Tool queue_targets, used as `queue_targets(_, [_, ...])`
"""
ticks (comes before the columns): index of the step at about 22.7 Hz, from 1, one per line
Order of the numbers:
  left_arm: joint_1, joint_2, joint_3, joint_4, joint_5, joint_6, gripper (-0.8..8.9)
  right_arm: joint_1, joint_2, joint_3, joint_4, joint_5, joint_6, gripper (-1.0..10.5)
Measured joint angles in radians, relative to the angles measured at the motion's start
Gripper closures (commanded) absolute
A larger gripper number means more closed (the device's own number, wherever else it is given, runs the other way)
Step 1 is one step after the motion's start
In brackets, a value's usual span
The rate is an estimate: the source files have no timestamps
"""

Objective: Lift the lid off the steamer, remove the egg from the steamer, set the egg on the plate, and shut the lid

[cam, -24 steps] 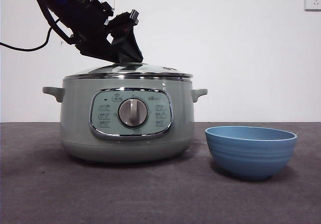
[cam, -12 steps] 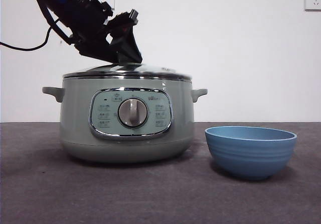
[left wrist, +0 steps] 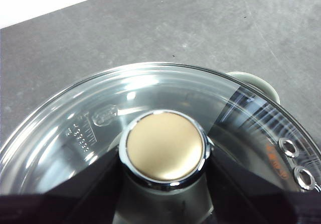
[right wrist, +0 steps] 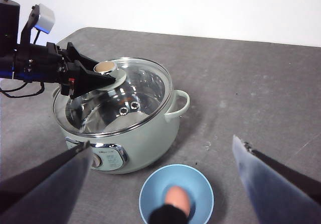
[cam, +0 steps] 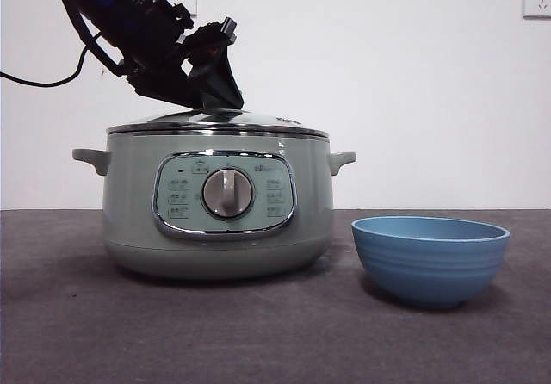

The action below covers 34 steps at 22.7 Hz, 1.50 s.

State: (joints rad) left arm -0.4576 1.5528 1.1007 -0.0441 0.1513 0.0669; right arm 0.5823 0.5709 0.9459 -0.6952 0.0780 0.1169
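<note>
The glass lid [cam: 258, 121] sits on the pale green steamer [cam: 129, 203]. My left gripper [cam: 211, 98] comes down from the upper left, its jaws closed on either side of the lid's knob [left wrist: 164, 146]. The right wrist view shows the same grip on the lid [right wrist: 145, 81]. The reddish-brown egg [right wrist: 176, 198] lies inside the blue plate [right wrist: 150, 184], to the right of the steamer [right wrist: 150, 133]. In the front view the plate [cam: 430, 259] hides the egg. My right gripper [right wrist: 161, 141] is open and empty, high above the plate.
A dark grey table [cam: 275, 341] carries both things, with a white wall behind. The steamer's side handle [cam: 343, 160] points towards the plate. A cable [cam: 34, 81] hangs from the left arm at the far left.
The lid still lies level on the steamer's rim. My left gripper has stayed at the knob. The plate has not moved.
</note>
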Motion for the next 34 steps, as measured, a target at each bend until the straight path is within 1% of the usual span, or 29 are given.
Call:
queue_targets(1, [0.0,0.0,0.0,0.0,0.0,0.0,3.99,0.0,0.0,0.0,0.0,0.0,0.0,4.7])
queue_targets(2, [0.0,0.0,0.0,0.0,0.0,0.0,2.91,0.0,0.0,0.0,0.0,0.0,0.0,4.7])
queue_targets(3, [0.0,0.0,0.0,0.0,0.0,0.0,2.37,0.0,0.0,0.0,0.0,0.0,0.0,4.7])
queue_targets(4, [0.0,0.0,0.0,0.0,0.0,0.0,2.36,0.0,0.0,0.0,0.0,0.0,0.0,4.7])
queue_targets(11, [0.0,-0.016,0.0,-0.026,0.008,-0.007,2.39,0.0,0.0,0.0,-0.022,0.0,0.0,4.7])
queue_targets(16, [0.0,-0.043,0.054,-0.12,0.008,-0.013,2.39,0.0,0.0,0.0,-0.042,0.0,0.0,4.7])
queue_targets(20, [0.0,-0.11,0.144,-0.278,0.023,-0.015,2.48,0.0,0.0,0.0,-0.075,0.0,0.0,4.7])
queue_targets(24, [0.0,-0.181,0.217,-0.469,0.08,-0.015,2.52,0.0,0.0,0.0,-0.127,-0.002,0.0,4.7])
queue_targets(27, [0.0,-0.229,0.256,-0.621,0.132,-0.016,2.53,0.0,0.0,0.0,-0.174,-0.046,0.0,4.7])
queue_targets(28, [0.0,-0.25,0.27,-0.679,0.15,-0.019,2.7,0.0,0.0,0.0,-0.192,-0.071,0.0,4.7])
queue_targets(30, [-0.001,-0.287,0.285,-0.767,0.181,-0.029,3.58,0.0,0.0,0.0,-0.22,-0.107,0.0,4.8])
queue_targets(31, [-0.005,-0.323,0.293,-0.843,0.216,-0.035,4.2,0.0,0.0,0.0,-0.24,-0.139,0.0,4.8])
queue_targets(33, [-0.017,-0.386,0.294,-0.954,0.271,-0.038,4.76,0.0,0.002,0.0,-0.259,-0.198,0.0,4.9])
queue_targets(34, [-0.021,-0.406,0.294,-0.991,0.277,-0.041,5.44,0.0,0.005,0.0,-0.264,-0.218,0.0,5.6])
